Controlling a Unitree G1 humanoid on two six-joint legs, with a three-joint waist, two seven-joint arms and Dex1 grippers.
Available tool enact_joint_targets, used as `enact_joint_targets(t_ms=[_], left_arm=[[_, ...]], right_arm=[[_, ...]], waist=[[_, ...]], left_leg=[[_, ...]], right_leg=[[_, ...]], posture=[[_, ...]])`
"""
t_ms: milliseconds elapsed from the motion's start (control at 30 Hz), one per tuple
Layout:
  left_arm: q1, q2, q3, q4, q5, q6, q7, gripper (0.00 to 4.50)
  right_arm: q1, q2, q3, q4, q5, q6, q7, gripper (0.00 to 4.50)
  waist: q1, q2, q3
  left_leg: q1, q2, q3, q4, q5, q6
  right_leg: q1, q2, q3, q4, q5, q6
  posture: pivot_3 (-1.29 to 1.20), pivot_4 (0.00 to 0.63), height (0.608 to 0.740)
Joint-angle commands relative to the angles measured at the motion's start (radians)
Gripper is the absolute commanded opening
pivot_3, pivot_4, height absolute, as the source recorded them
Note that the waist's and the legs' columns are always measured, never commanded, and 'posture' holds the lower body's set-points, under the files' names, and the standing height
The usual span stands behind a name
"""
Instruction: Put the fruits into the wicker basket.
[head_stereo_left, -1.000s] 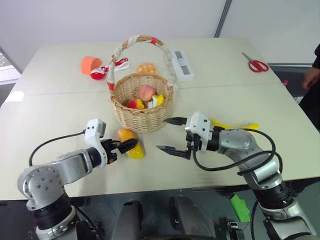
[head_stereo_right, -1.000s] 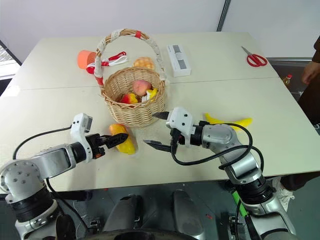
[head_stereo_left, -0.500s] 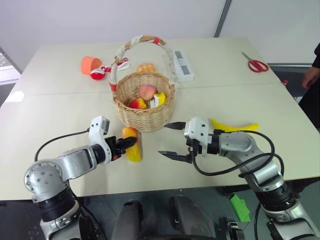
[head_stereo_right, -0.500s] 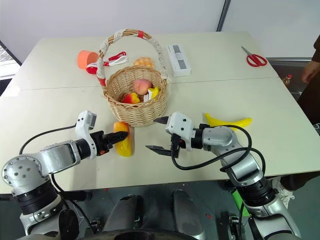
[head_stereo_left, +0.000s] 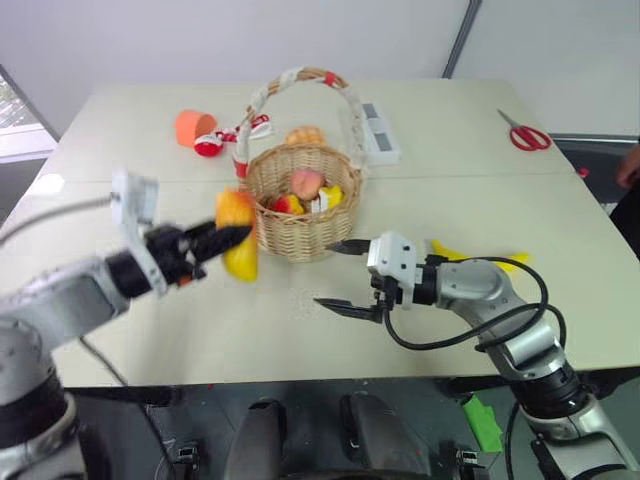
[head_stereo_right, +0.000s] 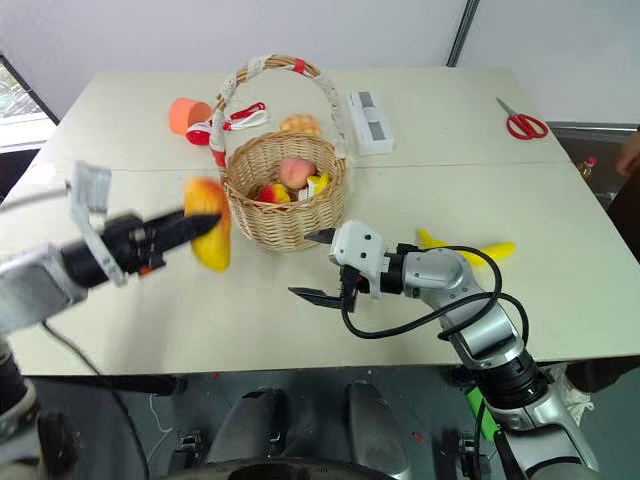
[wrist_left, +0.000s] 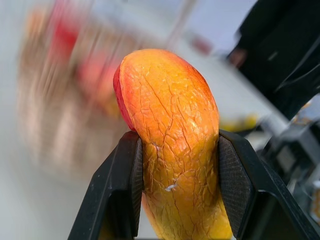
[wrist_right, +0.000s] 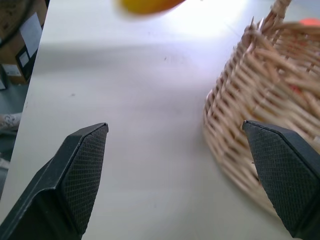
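Observation:
My left gripper (head_stereo_left: 228, 237) is shut on the orange-yellow mango (head_stereo_left: 236, 233) and holds it in the air just left of the wicker basket (head_stereo_left: 303, 232). Between the two black fingers (wrist_left: 125, 185) the mango (wrist_left: 172, 140) stands upright. A pink-red peach (head_stereo_left: 306, 183) lies inside the basket with other small items. The yellow banana (head_stereo_left: 478, 259) lies on the table to the right, behind my right arm. In front of the basket my right gripper (head_stereo_left: 336, 277) stands open with nothing between its fingers (wrist_right: 80, 165).
An orange cup (head_stereo_left: 194, 126) and a red-white ribbon lie at the back left. The round bread (head_stereo_left: 304, 134) sits behind the basket, a white power strip (head_stereo_left: 380, 132) beside it. Red scissors (head_stereo_left: 529, 134) lie at the far right. A person's hand (head_stereo_left: 630, 166) shows at the right edge.
My left gripper closed on the mango and lifted it off the table to about the height of the basket's rim. The right gripper stayed in place. The camera shifted slightly.

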Motion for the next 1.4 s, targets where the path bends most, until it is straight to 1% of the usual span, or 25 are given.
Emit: enact_joint_targets(t_ms=[33,100,200,333,367,433,467,500,533,667,733,800,867,900,967,1033,1133,1233,1400], left_arm=[[-0.169,-0.02,-0.174,0.056,0.169,-0.08,0.036,1.9],[-0.252,-0.017,-0.295,0.101,0.31,-0.122,0.006,1.9],[-0.323,-0.018,-0.442,0.193,0.507,-0.223,-0.082,1.9],[-0.355,-0.038,-0.552,0.31,0.678,-0.341,-0.193,1.9],[-0.357,-0.05,-0.563,0.332,0.705,-0.362,-0.217,2.24],[-0.357,-0.071,-0.571,0.36,0.746,-0.4,-0.256,3.07],[-0.356,-0.08,-0.571,0.368,0.762,-0.415,-0.274,3.53],[-0.354,-0.094,-0.564,0.373,0.772,-0.433,-0.29,4.15],[-0.351,-0.104,-0.559,0.374,0.787,-0.453,-0.306,4.48],[-0.31,-0.118,-0.535,0.323,0.799,-0.529,-0.404,4.48],[-0.272,-0.115,-0.503,0.272,0.748,-0.546,-0.485,4.48],[-0.223,-0.089,-0.496,0.213,0.73,-0.562,-0.569,4.48],[-0.159,-0.042,-0.509,0.141,0.726,-0.574,-0.658,4.48],[-0.124,-0.016,-0.522,0.104,0.722,-0.567,-0.697,4.48],[-0.088,0.009,-0.54,0.067,0.723,-0.555,-0.732,4.48],[-0.049,0.03,-0.577,0.04,0.768,-0.572,-0.756,4.48],[-0.016,0.033,-0.609,0.036,0.819,-0.594,-0.765,4.48],[-0.002,0.023,-0.619,0.042,0.839,-0.598,-0.766,4.48],[0.026,0.029,-0.637,0.038,0.861,-0.604,-0.806,4.48]], right_arm=[[-0.023,0.016,-0.011,-0.002,-0.001,-0.024,-0.006,4.5],[-0.025,0.023,-0.014,0.001,-0.005,-0.026,-0.014,4.5],[-0.024,0.027,-0.019,0.002,-0.013,-0.028,-0.025,4.5],[-0.008,0.019,-0.035,-0.017,-0.016,-0.021,-0.048,4.5],[-0.001,0.015,-0.04,-0.024,-0.017,-0.02,-0.055,4.5],[0.013,0.005,-0.052,-0.036,-0.018,-0.016,-0.068,4.5],[0.019,0.002,-0.056,-0.041,-0.019,-0.014,-0.073,4.5],[0.029,-0.006,-0.068,-0.049,-0.019,-0.011,-0.079,4.5],[0.037,-0.016,-0.082,-0.054,-0.018,-0.007,-0.084,4.5],[0.079,-0.095,-0.199,-0.054,0.001,0.016,-0.084,4.5],[0.107,-0.162,-0.262,-0.033,-0.01,0.013,-0.072,4.5],[0.133,-0.241,-0.313,0.008,-0.038,0.002,-0.061,4.5],[0.156,-0.326,-0.348,0.078,-0.09,-0.029,-0.052,4.5],[0.167,-0.375,-0.351,0.13,-0.131,-0.065,-0.045,4.5],[0.178,-0.425,-0.349,0.193,-0.17,-0.11,-0.034,4.5],[0.173,-0.441,-0.346,0.24,-0.166,-0.111,-0.018,4.5],[0.167,-0.443,-0.335,0.289,-0.173,-0.129,0.005,4.5],[0.153,-0.439,-0.315,0.332,-0.191,-0.145,0.013,4.5],[0.093,-0.449,-0.246,0.428,-0.271,-0.178,0.023,4.5]], waist=[[-0.001,0.0,0.0],[-0.001,0.0,0.0],[-0.006,0.0,0.0],[-0.006,0.0,0.0],[-0.006,0.0,0.0],[-0.003,0.0,0.0],[-0.002,0.0,0.0],[-0.003,0.0,0.0],[-0.002,0.0,0.0],[-0.002,0.0,0.0],[-0.002,0.0,0.0],[-0.004,0.0,0.0],[-0.007,0.001,0.0],[-0.007,0.001,0.0],[-0.005,0.001,0.0],[-0.006,0.001,0.0],[-0.007,0.001,0.0],[-0.007,0.001,0.0],[-0.007,0.001,0.0]], left_leg=[[0.0,0.0,0.0,0.0,0.0,0.0],[0.0,-0.001,-0.001,-0.001,0.0,0.0],[0.0,-0.001,0.0,-0.001,0.0,0.0],[0.0,-0.001,-0.001,-0.002,0.0,0.0],[0.0,-0.001,-0.001,-0.002,0.0,0.0],[-0.001,-0.001,-0.001,-0.001,0.0,0.0],[-0.001,-0.001,-0.001,-0.001,0.0,0.0],[-0.002,-0.001,-0.001,-0.001,0.0,0.0],[-0.002,-0.001,-0.001,-0.001,0.0,0.0],[-0.002,-0.001,-0.001,-0.001,0.0,0.0],[-0.002,-0.001,0.0,-0.001,0.0,0.0],[-0.002,-0.001,0.0,-0.001,0.0,0.0],[-0.001,-0.001,0.0,-0.001,0.0,0.001],[-0.001,-0.001,0.0,-0.001,0.0,0.001],[0.0,-0.001,0.001,-0.001,0.0,0.001],[-0.001,-0.001,0.001,-0.001,0.0,0.001],[0.0,0.0,0.002,0.0,0.0,0.001],[0.0,0.0,0.001,0.0,0.0,0.001],[0.0,0.0,0.002,0.0,0.0,0.001]], right_leg=[[0.0,0.0,0.0,0.0,0.0,0.0],[0.0,0.0,0.0,0.0,0.0,0.0],[0.0,0.001,0.0,-0.001,0.0,0.0],[-0.001,0.002,0.0,0.0,0.0,0.0],[-0.001,0.002,0.0,0.0,0.0,0.0],[-0.001,0.001,0.0,0.0,0.0,0.0],[-0.001,0.001,0.0,0.0,0.0,0.0],[-0.002,0.001,0.0,0.0,0.0,0.0],[-0.002,0.001,0.0,0.0,0.0,0.0],[-0.002,0.001,0.0,0.0,0.0,0.001],[-0.002,0.001,0.0,0.0,0.0,0.001],[-0.002,0.001,0.0,0.0,0.0,0.001],[-0.002,0.001,0.001,0.0,0.0,0.001],[-0.002,0.001,0.001,0.0,0.0,0.001],[-0.001,0.001,0.001,0.0,0.0,0.001],[-0.001,0.001,0.001,0.0,0.0,0.001],[-0.001,0.002,0.002,0.0,0.0,0.001],[-0.001,0.002,0.002,0.0,0.0,0.001],[-0.001,0.002,0.002,0.0,0.0,0.001]], posture=[[0.0,0.15,0.74],[0.0,0.15,0.74],[0.0,0.15,0.74],[0.0,0.15,0.74],[0.0,0.15,0.74],[0.0,0.15,0.74],[0.0,0.15,0.74],[0.0,0.15,0.74],[0.0,0.15,0.74],[0.0,0.15,0.74],[0.0,0.15,0.74],[0.0,0.15,0.74],[0.0,0.15,0.74],[0.0,0.15,0.74],[0.0,0.15,0.74],[0.0,0.15,0.74],[0.0,0.15,0.74],[0.0,0.15,0.74],[0.0,0.15,0.74]])
